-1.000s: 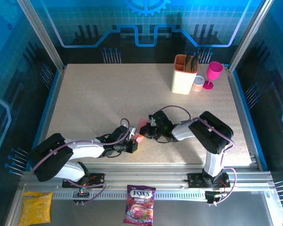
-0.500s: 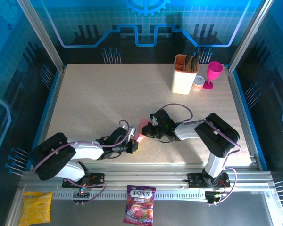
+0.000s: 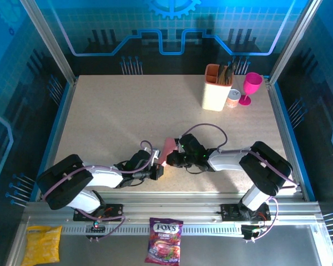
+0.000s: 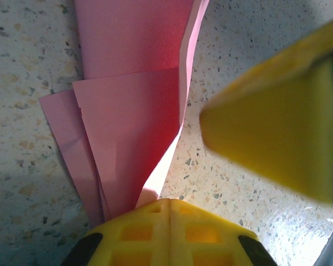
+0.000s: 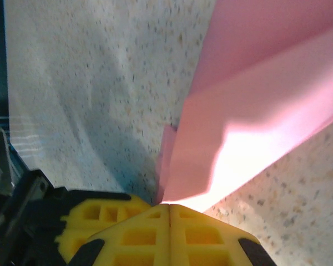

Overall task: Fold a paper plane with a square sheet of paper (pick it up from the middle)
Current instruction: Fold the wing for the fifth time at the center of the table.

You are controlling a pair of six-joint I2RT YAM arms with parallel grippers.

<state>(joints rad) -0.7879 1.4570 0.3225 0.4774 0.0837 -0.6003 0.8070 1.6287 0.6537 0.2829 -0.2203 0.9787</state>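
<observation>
1. At the near middle of the counter (image 3: 116, 111), we see the paper plane (image 3: 166, 149), a slim folded piece of pink paper held low over the speckled surface.
2. Its long axis runs from its near end away toward the far side of the counter, leaning slightly right in the overhead view.
3. The left tool (image 4: 169, 206) is clenched on the narrow near end. In its wrist view the pink layers fan out ahead of the pressed-together yellow fingertips (image 4: 139, 227).
4. The right tool (image 5: 169, 209) comes in from the right and is likewise clenched on a pink edge, with the fold rising up and to the right in its wrist view.
5. Both tools touch the paper, so neither is nearer. We judge that the coming move turns on the two grips sitting close together at the near half, both across the long axis.
6. The far part extends beyond both grips; we cannot tell whether it rests on the counter.
</observation>
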